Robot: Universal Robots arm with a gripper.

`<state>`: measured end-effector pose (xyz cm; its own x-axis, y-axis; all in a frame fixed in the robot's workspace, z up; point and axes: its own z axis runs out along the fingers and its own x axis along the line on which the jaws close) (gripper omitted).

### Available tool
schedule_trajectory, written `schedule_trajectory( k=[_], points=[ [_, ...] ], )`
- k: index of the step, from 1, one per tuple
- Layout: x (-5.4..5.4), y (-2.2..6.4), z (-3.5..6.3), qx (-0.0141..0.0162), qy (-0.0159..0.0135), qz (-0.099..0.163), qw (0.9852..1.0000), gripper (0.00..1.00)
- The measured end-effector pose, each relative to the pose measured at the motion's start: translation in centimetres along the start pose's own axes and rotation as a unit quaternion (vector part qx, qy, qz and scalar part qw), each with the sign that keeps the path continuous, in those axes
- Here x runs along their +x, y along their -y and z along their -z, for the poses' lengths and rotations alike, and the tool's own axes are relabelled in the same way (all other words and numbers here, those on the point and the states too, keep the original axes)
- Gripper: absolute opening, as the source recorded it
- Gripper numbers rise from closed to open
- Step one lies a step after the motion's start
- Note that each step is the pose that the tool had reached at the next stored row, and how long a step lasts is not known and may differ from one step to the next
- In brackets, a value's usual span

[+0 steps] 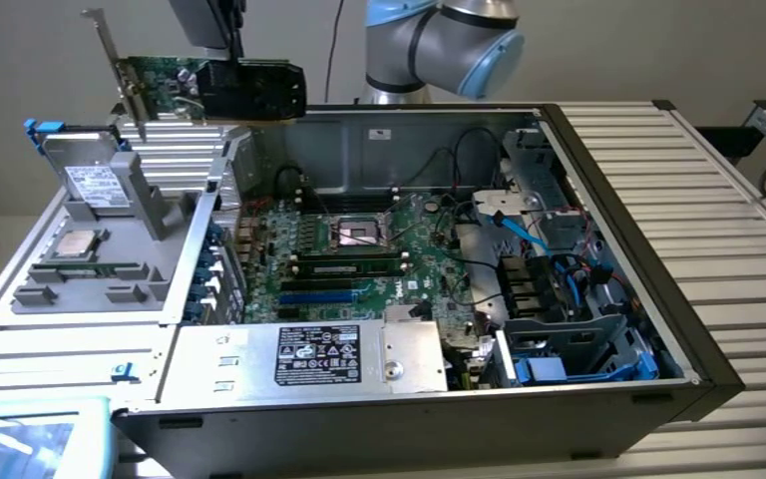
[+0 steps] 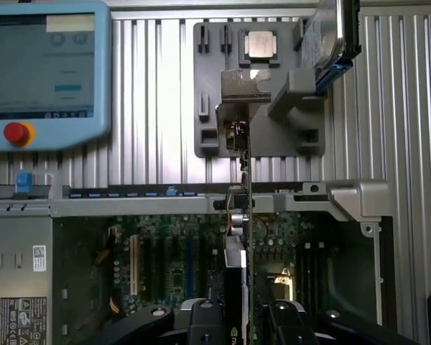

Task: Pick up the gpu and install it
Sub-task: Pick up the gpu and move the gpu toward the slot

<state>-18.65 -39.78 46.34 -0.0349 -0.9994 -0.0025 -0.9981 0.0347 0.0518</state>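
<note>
The gpu (image 1: 216,90), a green card with a black shroud and a silver end bracket, hangs in the air above the back left corner of the open computer case (image 1: 622,230). My gripper (image 1: 230,62) is shut on its top edge from above. In the wrist view the gpu (image 2: 246,208) shows edge-on, clamped between my two black fingers (image 2: 205,323), with the gripper (image 2: 246,320) over the motherboard (image 2: 179,266). The card's bracket (image 2: 244,86) reaches out past the case wall toward the grey parts holder (image 2: 273,122).
The motherboard (image 1: 356,249) lies inside the case with memory sticks (image 1: 350,267) seated and blue cables (image 1: 557,269) beside it. A silver power supply (image 1: 310,359) sits at the front. The grey holder (image 1: 84,269) carries a processor (image 1: 80,242) and a drive (image 1: 91,185). A teach pendant (image 2: 43,72) lies nearby.
</note>
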Motion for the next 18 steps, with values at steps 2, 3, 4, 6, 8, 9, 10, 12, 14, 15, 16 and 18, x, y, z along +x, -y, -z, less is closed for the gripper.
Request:
schedule_trajectory(
  k=[2, 3, 4, 6, 8, 9, 10, 12, 14, 15, 16, 18],
  points=[
    [0.0, 0.91, 0.05, 0.0000, 0.0000, 0.000, 1.0000, 0.27],
    [0.0, 1.36, 0.07, 0.0000, 0.0000, 0.000, 1.0000, 0.27],
    [0.1, 1.82, 0.09, 0.0000, 0.0000, 0.000, 1.0000, 0.27],
    [0.1, 2.75, 0.14, 0.0000, 0.0000, 0.000, 1.0000, 0.27],
    [0.1, 3.65, 0.19, 0.0000, 0.0000, 0.000, 1.0000, 0.27],
    [0.1, 4.10, 0.21, 0.0000, 0.0000, 0.000, 1.0000, 0.27],
    [0.1, 4.55, 0.23, 0.0000, 0.0000, 0.000, 1.0000, 0.27],
    [0.1, 5.46, 0.28, 0.0000, 0.0000, 0.000, 1.0000, 0.27],
    [0.1, 6.39, 0.33, 0.0000, 0.0000, 0.000, 1.0000, 0.27],
    [0.1, 6.83, 0.35, 0.0000, 0.0000, 0.000, 1.0000, 0.27],
    [0.1, 7.29, 0.37, 0.0000, 0.0000, 0.000, 1.0000, 0.27],
    [0.1, 8.05, 0.41, 0.0000, 0.0000, 0.000, 1.0000, 0.27]
  ],
)
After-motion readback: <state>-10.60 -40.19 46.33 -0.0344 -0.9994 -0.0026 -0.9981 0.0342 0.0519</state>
